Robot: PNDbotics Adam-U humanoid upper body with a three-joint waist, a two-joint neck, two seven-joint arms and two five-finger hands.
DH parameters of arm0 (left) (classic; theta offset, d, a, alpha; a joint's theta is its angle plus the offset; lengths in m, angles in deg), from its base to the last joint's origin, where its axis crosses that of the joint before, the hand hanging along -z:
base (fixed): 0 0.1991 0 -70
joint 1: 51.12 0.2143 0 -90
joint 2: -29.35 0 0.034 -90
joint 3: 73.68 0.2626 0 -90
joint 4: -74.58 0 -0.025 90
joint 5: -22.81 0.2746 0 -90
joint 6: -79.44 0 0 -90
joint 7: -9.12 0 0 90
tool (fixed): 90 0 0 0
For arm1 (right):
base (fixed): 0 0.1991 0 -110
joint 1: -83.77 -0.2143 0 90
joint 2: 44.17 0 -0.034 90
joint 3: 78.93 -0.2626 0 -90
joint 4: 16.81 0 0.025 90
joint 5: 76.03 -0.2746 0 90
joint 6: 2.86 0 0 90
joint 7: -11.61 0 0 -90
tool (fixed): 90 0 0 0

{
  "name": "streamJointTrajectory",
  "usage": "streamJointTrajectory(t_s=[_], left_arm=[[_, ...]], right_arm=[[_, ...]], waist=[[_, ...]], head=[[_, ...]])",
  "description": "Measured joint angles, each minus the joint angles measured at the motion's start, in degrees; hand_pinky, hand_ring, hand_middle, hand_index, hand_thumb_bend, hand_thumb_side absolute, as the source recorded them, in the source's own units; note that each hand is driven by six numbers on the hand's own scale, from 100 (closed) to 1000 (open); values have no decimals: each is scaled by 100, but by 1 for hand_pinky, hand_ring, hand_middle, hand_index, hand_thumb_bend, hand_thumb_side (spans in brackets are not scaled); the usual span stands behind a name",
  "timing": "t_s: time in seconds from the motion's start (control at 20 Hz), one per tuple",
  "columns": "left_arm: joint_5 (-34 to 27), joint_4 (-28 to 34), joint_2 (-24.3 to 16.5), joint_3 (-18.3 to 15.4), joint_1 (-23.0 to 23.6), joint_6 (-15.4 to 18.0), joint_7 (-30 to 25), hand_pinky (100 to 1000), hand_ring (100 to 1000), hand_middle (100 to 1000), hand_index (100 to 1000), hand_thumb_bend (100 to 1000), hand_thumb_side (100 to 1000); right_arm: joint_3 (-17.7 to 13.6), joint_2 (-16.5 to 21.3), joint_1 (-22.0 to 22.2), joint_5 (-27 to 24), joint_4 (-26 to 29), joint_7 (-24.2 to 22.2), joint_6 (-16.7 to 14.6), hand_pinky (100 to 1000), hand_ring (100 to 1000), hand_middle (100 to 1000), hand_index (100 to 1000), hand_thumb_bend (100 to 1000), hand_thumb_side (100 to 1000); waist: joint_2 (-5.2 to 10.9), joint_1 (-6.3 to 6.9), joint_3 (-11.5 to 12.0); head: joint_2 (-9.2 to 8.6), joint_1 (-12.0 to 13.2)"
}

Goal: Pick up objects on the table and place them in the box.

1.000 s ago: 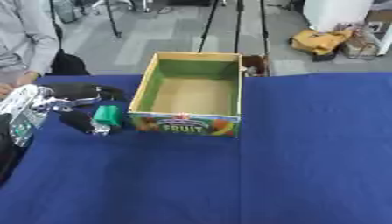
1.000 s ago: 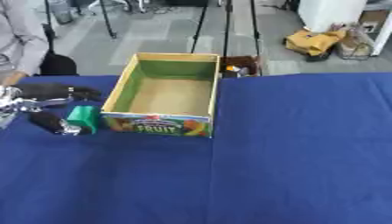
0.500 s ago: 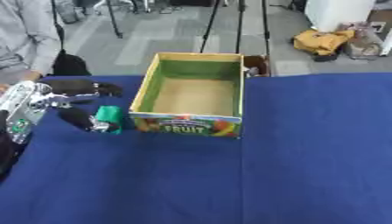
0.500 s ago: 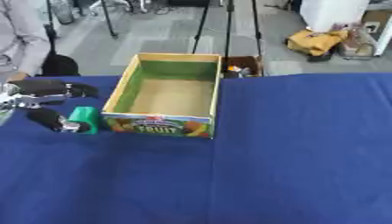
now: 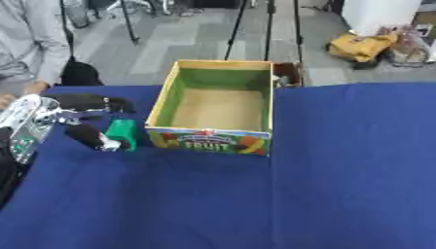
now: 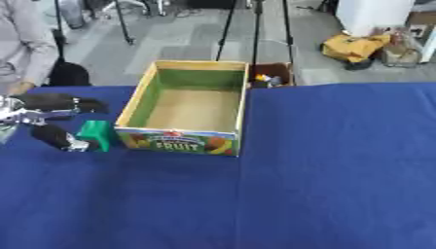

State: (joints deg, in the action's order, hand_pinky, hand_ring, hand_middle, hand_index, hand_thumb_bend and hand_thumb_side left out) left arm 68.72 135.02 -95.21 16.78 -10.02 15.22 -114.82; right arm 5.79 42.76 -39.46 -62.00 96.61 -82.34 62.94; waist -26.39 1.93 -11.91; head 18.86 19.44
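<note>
A small green block-like thing (image 5: pixel 122 133) stands on the blue table (image 5: pixel 255 194), just left of the fruit box (image 5: pixel 208 139). The box is open-topped with green inner walls and a bare brown floor, nothing in it. My left hand (image 5: pixel 81 103) comes in from the left edge. Its fingers stretch straight out above and behind the green thing, with a gap between. Its thumb (image 5: pixel 85 136) lies low at the front, its tip across the green thing's lower left front. My right hand shows in neither view.
A small brown carton (image 6: pixel 270 78) with small coloured things sits right behind the box's far right corner. A person in grey (image 5: pixel 30 44) sits at the table's far left. Tripod legs and a yellow bag (image 5: pixel 366 46) are on the floor beyond.
My left hand and the green thing stay in almost the same place beside the box. The whole picture has shifted slightly.
</note>
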Motion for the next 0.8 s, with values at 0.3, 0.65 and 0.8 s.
streamJointTrajectory(t_s=[0.3,0.65,0.8], left_arm=[[126,-69,0,-1,0,-44,7,915,1000,1000,1000,383,729],[236,-105,-1,-4,0,-24,-87,903,988,979,1000,340,681],[257,-105,-2,-30,0,-20,-121,894,968,934,1000,298,653]], right_arm=[[-1,0,-1,0,0,22,6,859,913,602,824,100,1000],[-4,1,-1,0,0,68,37,860,914,594,821,100,1000],[-14,1,-1,0,0,100,54,860,914,592,820,100,1000]], waist=[[-29,3,-5],[-90,6,-2],[-108,7,-1]], head=[[-31,12],[-33,12],[-34,14]])
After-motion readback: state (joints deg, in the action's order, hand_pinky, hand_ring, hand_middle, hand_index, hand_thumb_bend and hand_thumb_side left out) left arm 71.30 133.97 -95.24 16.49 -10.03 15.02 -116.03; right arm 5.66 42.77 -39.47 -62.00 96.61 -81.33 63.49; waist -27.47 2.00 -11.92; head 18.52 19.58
